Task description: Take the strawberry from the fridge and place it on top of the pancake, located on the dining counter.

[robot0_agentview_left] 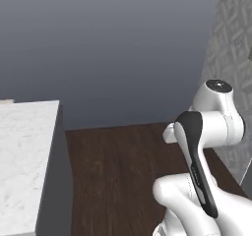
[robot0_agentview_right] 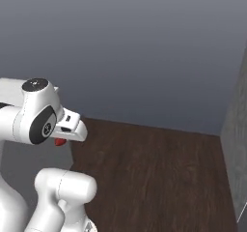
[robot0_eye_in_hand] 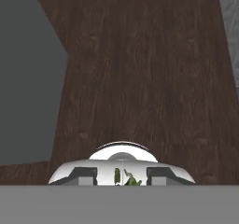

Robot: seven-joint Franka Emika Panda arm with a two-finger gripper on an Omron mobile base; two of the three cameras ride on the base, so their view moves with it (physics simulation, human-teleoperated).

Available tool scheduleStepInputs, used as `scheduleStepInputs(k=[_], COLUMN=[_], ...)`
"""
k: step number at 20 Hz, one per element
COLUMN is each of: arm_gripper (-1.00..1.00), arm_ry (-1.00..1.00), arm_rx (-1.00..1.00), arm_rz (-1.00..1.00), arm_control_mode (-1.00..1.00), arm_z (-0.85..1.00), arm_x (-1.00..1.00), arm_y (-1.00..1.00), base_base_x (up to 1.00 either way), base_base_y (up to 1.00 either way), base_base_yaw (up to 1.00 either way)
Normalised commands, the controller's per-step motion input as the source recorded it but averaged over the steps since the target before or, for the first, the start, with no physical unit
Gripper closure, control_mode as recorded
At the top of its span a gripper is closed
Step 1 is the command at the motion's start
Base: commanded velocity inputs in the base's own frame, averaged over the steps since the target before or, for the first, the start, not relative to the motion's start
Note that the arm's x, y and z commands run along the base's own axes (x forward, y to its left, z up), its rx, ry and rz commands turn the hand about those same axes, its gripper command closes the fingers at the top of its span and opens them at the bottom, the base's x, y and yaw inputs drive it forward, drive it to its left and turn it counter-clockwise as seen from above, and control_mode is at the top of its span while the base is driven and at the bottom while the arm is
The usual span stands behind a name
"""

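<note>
My gripper (robot0_eye_in_hand: pixel 122 176) is shut on the strawberry (robot0_agentview_right: pixel 60 141). The strawberry's red flesh peeks out under the hand in the right base view, and its green leaves (robot0_eye_in_hand: pixel 129 179) sit between the dark fingertips (robot0_eye_in_hand: pixel 85 173) in the hand view. The gripper hangs over dark wooden floor (robot0_eye_in_hand: pixel 140 78). The dining counter (robot0_agentview_left: pixel 24 156), a white marble slab on a grey base (robot0_eye_in_hand: pixel 25 78), stands to the left of the arm. The fridge and the pancake are out of view.
A plain grey-blue wall (robot0_agentview_left: pixel 108 48) closes off the far side. A patterned grey wall (robot0_agentview_left: pixel 231 58) runs along the right. The wooden floor (robot0_agentview_right: pixel 154 178) between counter and wall gives free room.
</note>
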Motion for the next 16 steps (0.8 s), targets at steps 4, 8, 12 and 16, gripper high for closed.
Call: scheduleStepInputs(k=[4, 8, 12, 16], arm_gripper=[1.0, 1.0, 1.0, 1.0], arm_ry=[0.0, 0.0, 0.0, 0.0], arm_rx=[0.0, 0.0, 0.0, 0.0], arm_rz=[0.0, 0.0, 0.0, 0.0], arm_control_mode=[1.0, 1.0, 1.0, 1.0], arm_z=[0.0, 0.0, 0.0, 0.0], arm_x=[0.0, 0.0, 0.0, 0.0], arm_y=[0.0, 0.0, 0.0, 0.0], base_base_x=[1.0, 1.0, 1.0, 1.0], base_base_y=[0.0, 0.06, 0.12, 0.09], base_base_yaw=[0.0, 0.0, 0.02, 0.16])
